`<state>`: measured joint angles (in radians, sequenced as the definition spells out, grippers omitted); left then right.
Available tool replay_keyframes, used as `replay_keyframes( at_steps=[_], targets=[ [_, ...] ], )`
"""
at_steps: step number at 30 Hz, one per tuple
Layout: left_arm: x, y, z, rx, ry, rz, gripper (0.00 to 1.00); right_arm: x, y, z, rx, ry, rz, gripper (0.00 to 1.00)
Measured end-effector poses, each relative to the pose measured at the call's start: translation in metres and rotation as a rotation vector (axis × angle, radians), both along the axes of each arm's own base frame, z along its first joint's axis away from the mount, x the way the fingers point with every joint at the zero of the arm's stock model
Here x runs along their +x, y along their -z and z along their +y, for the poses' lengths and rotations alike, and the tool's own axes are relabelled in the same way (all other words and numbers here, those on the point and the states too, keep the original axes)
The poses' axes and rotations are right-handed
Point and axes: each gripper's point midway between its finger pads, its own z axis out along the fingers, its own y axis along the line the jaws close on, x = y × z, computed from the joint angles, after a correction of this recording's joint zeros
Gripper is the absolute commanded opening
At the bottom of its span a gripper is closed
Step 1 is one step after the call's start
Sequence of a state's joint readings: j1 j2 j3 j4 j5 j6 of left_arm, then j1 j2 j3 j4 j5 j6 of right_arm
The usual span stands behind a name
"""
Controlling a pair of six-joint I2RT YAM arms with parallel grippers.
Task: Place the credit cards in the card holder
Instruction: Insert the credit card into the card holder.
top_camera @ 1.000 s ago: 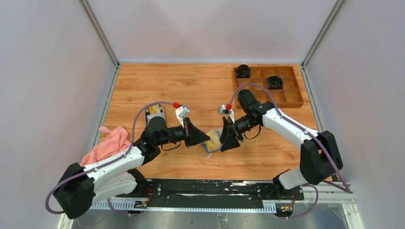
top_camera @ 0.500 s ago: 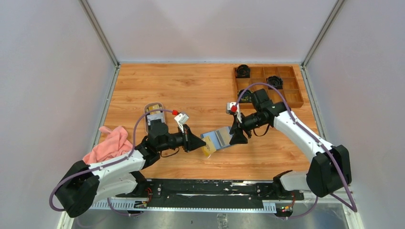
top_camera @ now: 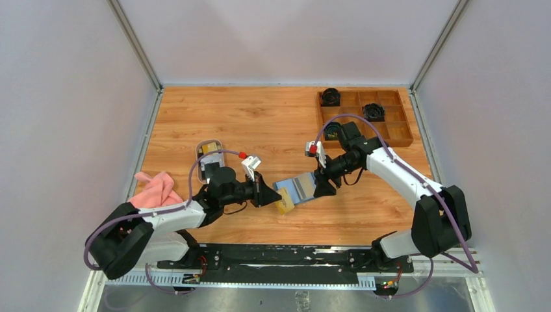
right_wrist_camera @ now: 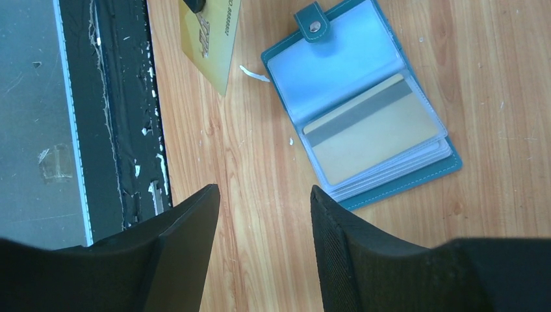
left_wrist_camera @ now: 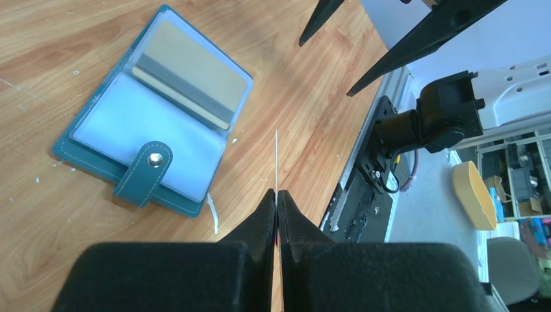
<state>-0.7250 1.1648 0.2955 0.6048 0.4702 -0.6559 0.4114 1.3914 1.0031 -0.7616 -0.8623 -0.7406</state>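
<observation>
wood-grain table [top_camera: 273,117] fills the middle of the top view, closed in by pale grey walls. at its centre the teal holder [top_camera: 297,189] is laid open and flat, clear pockets up. a beige card with a grey stripe [right_wrist_camera: 370,127] is seen inside the pocket of one leaf. the snap strap [left_wrist_camera: 144,173] sticks out from the edge of the other leaf.

the left hand [top_camera: 269,193], at centre left of the top view, is clamped shut on a yellow card [top_camera: 284,205], gripped by one end so that the rest juts past the fingertips. in the left wrist view this card is seen edge-on as a thin line, to the right of the holder and apart from it. whether it touches the table cannot be told.

the right hand [top_camera: 323,188] is placed at the holder's right edge in the top view. its fingers are spread apart with nothing between them, and in its own view only bare wood is seen there.

a pink cloth [top_camera: 154,190] lies at the left edge of the table. a dish [top_camera: 209,153] sits just above the left arm. a wooden tray [top_camera: 396,142] is found at the upper right.
</observation>
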Motion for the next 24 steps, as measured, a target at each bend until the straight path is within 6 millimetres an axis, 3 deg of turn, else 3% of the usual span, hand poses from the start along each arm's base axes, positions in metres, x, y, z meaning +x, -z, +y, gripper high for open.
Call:
replay_keyframes(
  at_steps=[24],
  targets=[
    [0.007,0.046,-0.003,-0.023,-0.029,0.160,0.00,0.003,0.006,-0.002,-0.027,0.014,0.004,0.57]
  ],
)
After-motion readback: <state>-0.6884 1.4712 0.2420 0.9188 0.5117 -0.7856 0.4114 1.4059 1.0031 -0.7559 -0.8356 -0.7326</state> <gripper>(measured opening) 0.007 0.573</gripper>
